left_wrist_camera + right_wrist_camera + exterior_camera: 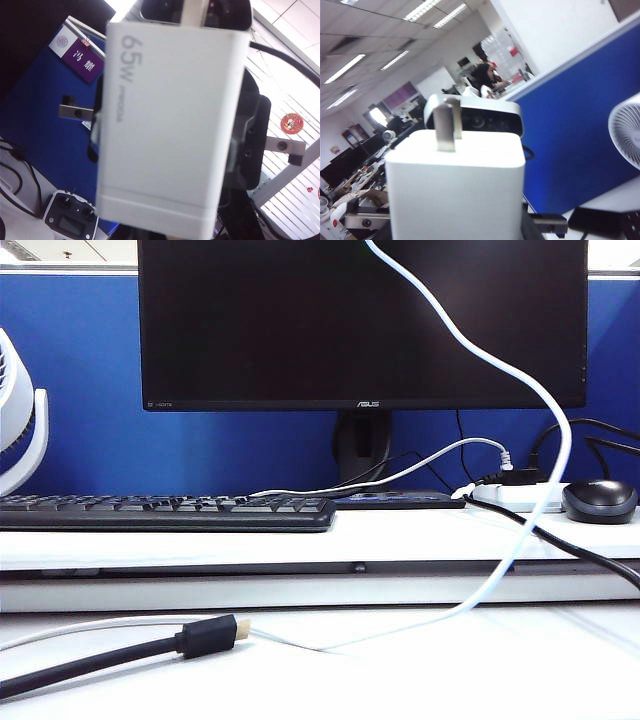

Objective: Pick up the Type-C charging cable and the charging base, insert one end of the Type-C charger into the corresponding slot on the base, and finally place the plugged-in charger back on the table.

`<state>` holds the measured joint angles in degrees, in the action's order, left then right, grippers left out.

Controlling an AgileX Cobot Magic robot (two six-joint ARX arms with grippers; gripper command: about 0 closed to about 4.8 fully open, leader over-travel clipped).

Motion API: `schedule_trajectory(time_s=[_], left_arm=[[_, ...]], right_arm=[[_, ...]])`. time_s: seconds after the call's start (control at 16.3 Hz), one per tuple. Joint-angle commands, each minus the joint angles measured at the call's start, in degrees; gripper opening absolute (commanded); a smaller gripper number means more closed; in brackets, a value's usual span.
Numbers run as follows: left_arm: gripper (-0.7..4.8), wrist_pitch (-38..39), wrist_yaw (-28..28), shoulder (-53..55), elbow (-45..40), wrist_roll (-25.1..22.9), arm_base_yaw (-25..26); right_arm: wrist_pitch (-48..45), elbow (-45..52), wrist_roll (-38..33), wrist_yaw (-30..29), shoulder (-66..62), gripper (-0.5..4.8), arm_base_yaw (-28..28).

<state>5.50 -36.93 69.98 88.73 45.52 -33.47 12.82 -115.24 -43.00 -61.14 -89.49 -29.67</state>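
Observation:
The charging base (170, 130), a white block marked 65W, is held up in the air with its metal prongs on top. My right gripper (457, 222) is shut on it, with black fingers (248, 150) at both of its sides. In the right wrist view the base (455, 185) fills the lower middle. It also fills the left wrist view, hiding my left gripper's jaws and whatever is in them. The Type-C charging cable (520, 380), thin and white, rises from the table (450, 680) and leaves the exterior view at the top. Neither gripper shows in the exterior view.
A thick black cable with a gold-tipped plug (205, 635) lies on the table at the front left. The raised shelf carries a keyboard (165, 512), a monitor (360, 320), a mouse (598, 500) and a power strip (515, 498). A white fan (15, 420) stands at the far left.

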Motion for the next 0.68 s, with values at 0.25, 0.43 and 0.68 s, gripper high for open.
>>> schedule_trajectory(time_s=[0.25, 0.43, 0.68], left_arm=[[-0.05, -6.3, 3.3, -0.4, 0.9, 0.0, 0.3], [-0.05, -6.3, 3.3, -0.4, 0.9, 0.0, 0.3], [0.83, -7.1, 1.5, -0.4, 0.9, -0.1, 0.3]], right_arm=[[11.5, 0.2, 0.2, -3.3, 1.2, -0.05, -0.5], [11.4, 0.2, 2.3, -3.4, 1.8, -0.05, -0.5], [11.4, 0.2, 2.3, -3.3, 1.9, -0.05, -0.6]])
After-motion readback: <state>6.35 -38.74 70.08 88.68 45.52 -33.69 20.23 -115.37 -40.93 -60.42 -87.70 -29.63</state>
